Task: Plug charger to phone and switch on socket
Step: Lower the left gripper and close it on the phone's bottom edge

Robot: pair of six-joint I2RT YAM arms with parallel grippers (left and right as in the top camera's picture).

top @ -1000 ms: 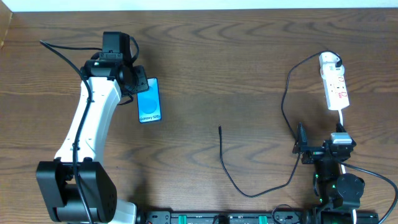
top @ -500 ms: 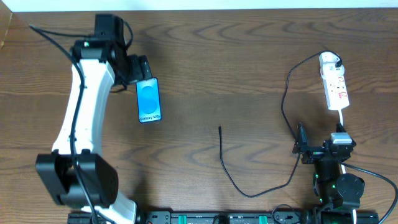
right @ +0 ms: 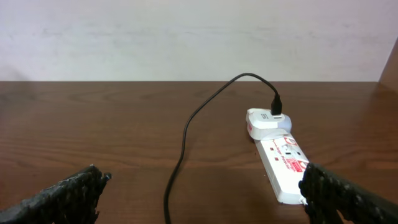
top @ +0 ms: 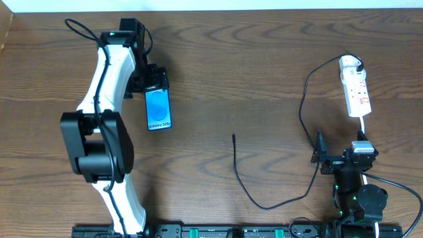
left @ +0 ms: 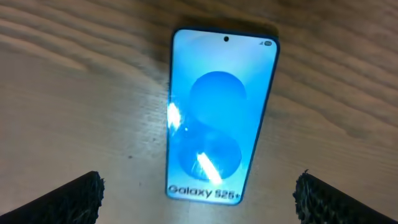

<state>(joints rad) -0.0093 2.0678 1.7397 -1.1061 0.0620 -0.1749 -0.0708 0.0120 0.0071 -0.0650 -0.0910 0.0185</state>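
The phone [top: 158, 109] lies flat at the left of the table, its blue screen up. My left gripper [top: 156, 80] hangs over its far end. In the left wrist view the phone [left: 221, 112] lies below and between the wide-apart black fingers [left: 68, 199], so my left gripper [left: 199, 205] is open and holds nothing. The charger [top: 236, 168] is a thin black cable whose loose tip [top: 233, 137] rests mid-table. It loops right and up to the white plug [top: 350, 64] on the socket [top: 357, 94]. My right gripper [top: 340, 155] is open near the front edge, short of the socket [right: 283, 158] and the charger [right: 185, 140].
A white cord [top: 364, 127] runs from the socket's near end toward my right arm. The back wall [right: 186, 37] rises just behind the table's far edge. Bare wood [top: 264, 79] lies between the phone and the cable.
My left arm has swung to the right, and its gripper has shifted from the phone's far left corner to over its far end. The phone, cable and right arm have not moved.
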